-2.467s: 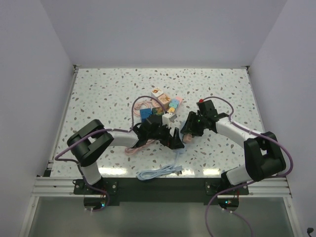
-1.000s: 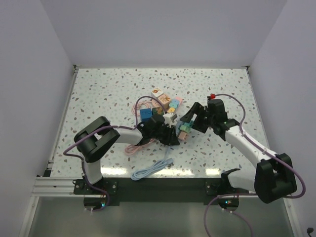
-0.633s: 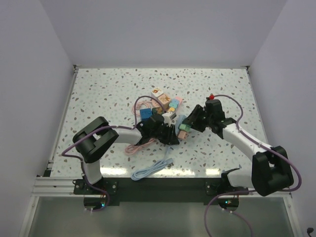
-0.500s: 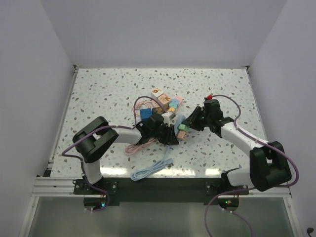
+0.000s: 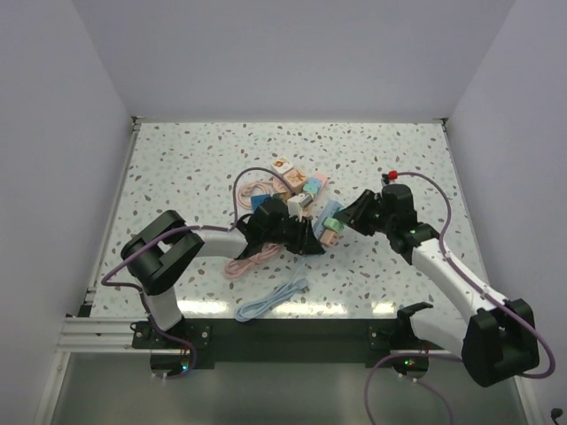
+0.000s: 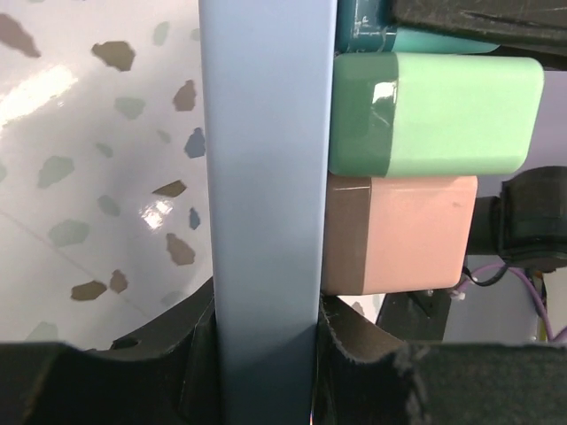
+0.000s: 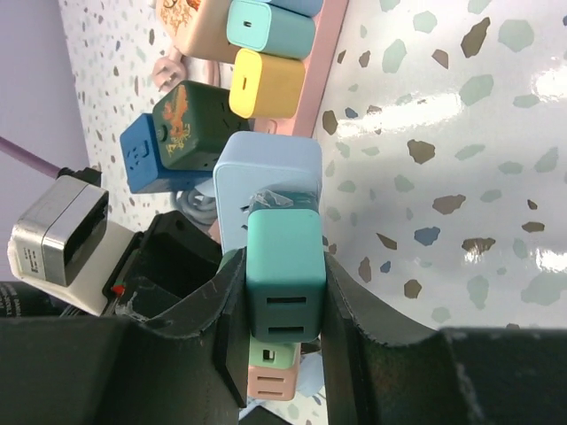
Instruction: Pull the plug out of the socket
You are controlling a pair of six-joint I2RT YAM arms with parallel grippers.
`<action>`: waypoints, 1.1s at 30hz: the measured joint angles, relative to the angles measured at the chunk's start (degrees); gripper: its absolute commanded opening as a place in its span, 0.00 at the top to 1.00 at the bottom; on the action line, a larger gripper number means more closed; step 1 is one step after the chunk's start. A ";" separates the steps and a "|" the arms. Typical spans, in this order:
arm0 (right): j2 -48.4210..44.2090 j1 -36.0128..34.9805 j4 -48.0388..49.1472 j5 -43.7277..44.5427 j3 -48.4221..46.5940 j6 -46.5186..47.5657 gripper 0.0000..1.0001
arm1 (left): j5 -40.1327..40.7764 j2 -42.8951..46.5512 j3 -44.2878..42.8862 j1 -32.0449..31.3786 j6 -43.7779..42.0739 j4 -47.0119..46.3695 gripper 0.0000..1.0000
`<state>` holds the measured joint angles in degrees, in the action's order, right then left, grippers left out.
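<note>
Table [image 5: 177, 177]: glossy speckled top, beneath the power strip.
Power strip [image 6: 266, 177]: light blue bar of rigid, smooth plastic with rounded corners.
Left gripper [image 6: 266, 354]: pads pinch the power strip's two long sides.
Right gripper [image 7: 282, 301]: pads pressed on the teal plug's flat sides.
Teal plug [image 7: 282, 257]: boxy and satin-smooth, set against the power strip's face.
Handling: likely light, stiff and slippery. Grip the flat sides and pull straight off the power strip.
Green plug [image 6: 434, 115]: glossy and rounded, just beside the teal plug on the power strip.
Pink plug [image 6: 399, 235]: matte block, touching the green plug.
</note>
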<state>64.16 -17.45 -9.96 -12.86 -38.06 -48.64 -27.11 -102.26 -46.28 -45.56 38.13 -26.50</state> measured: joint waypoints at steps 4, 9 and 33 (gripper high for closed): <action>-5.53 0.28 -0.98 1.29 2.27 -1.57 1.00 | -2.93 -0.20 -0.48 0.07 -0.22 -1.29 1.00; -7.56 0.31 -2.97 3.74 2.71 -3.34 1.00 | -4.66 -1.29 -2.51 0.04 -0.48 0.02 1.00; -11.91 1.46 -22.38 13.88 -5.18 -2.91 1.00 | 15.54 -3.04 -11.26 1.79 -1.68 18.49 1.00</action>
<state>52.25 -15.99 -32.34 1.02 -43.24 -51.55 -11.57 -105.30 -57.54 -43.77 36.45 -8.01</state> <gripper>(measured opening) 0.328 0.371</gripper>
